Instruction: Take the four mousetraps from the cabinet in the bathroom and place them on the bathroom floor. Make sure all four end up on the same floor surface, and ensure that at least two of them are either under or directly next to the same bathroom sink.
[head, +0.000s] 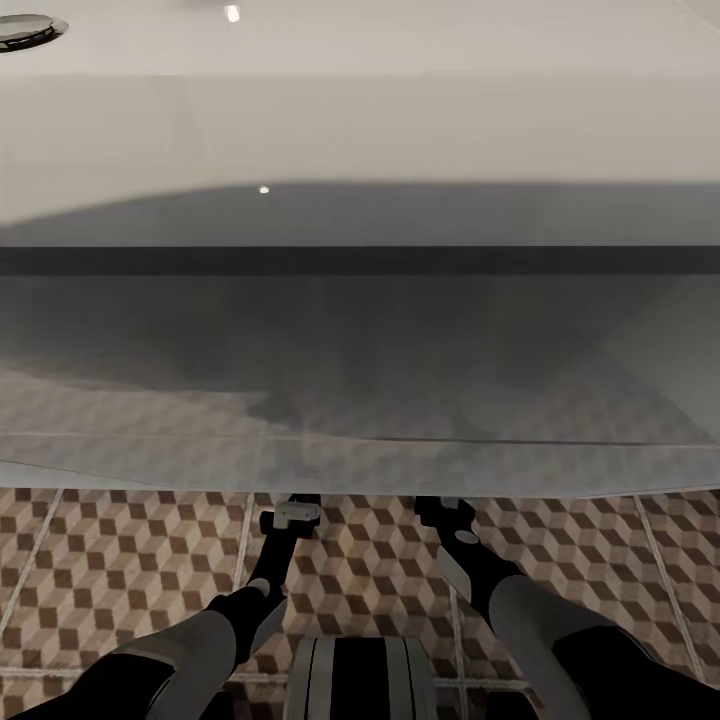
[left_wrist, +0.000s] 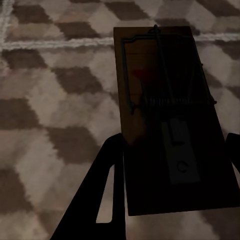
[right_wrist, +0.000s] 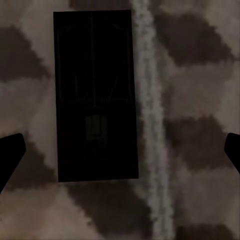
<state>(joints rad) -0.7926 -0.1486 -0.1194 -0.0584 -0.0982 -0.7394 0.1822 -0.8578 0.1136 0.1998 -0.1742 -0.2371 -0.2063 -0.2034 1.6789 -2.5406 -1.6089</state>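
Both arms are reaching under the glossy white sink (head: 360, 130) rim, over the cube-patterned tile floor (head: 110, 560). Left claw (left_wrist: 170, 165) is holding a flat wooden mousetrap (left_wrist: 170, 120), dark wire and red mark showing. Right claw (right_wrist: 120, 150) is hanging released over a second mousetrap (right_wrist: 95, 95), shadowed black, beside a pale grout line (right_wrist: 150, 120)

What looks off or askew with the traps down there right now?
Nothing stands out. One mousetrap is held above the bathroom floor between the left gripper's fingers, wire and red mark intact. Another mousetrap lies flat, in deep shadow, beside a grout line, with the right gripper open around it.
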